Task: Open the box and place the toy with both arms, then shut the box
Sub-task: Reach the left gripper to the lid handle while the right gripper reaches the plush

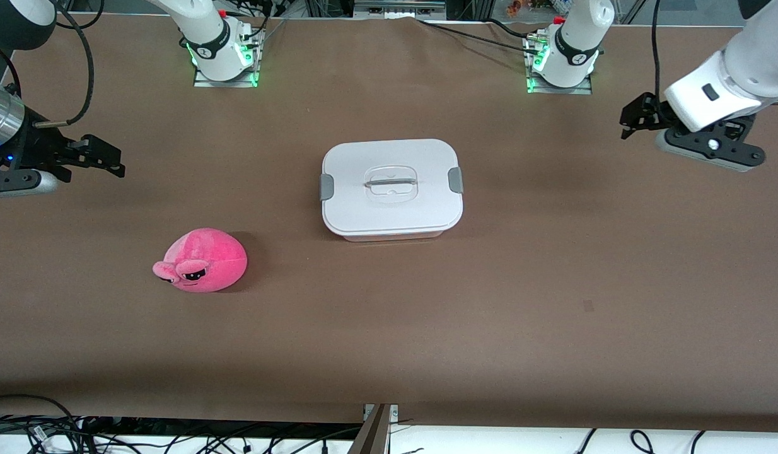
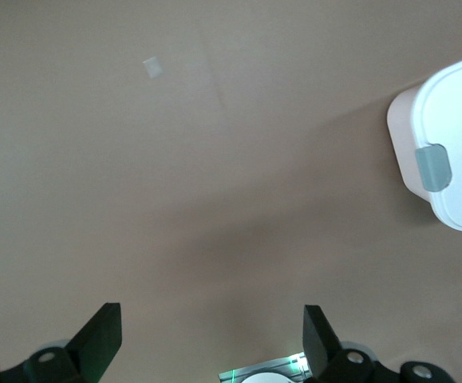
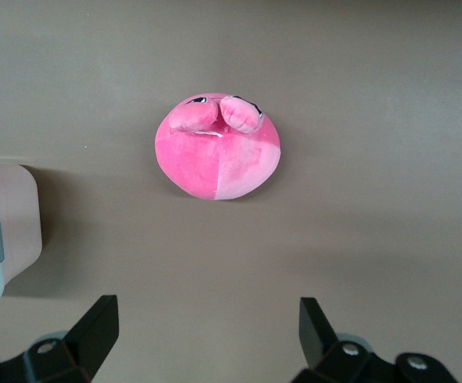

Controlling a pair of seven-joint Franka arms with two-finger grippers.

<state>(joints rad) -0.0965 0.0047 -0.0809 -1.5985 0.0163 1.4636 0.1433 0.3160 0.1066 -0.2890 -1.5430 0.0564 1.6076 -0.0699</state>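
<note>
Two pincers are mine, and both hang in the air with their fingers spread wide and nothing between them. My right gripper waits above the bare table at the right arm's end. The toy lies on the table under none of my fingers: it sits nearer to the front camera than the spot my right gripper is over, and well apart from it. In the right wrist view the toy shows whole, a round bright pink lump with a lighter pink patch, its snout and half-shut eyes turned away from my two black fingertips, with a stretch of bare brown cloth between it and them.

The box stands in the middle of the table, between my two arms, with its white lid on and a grey clip at each short end. The toy is apart from it, toward the right arm's end and nearer to the front camera. One corner of the box and one clip just show at the edge of the right wrist view.

My left gripper waits above the table at the left arm's end, well apart from the box. In the left wrist view its fingers frame bare cloth, and the box with its clip sits off to one side, not between them.
</note>
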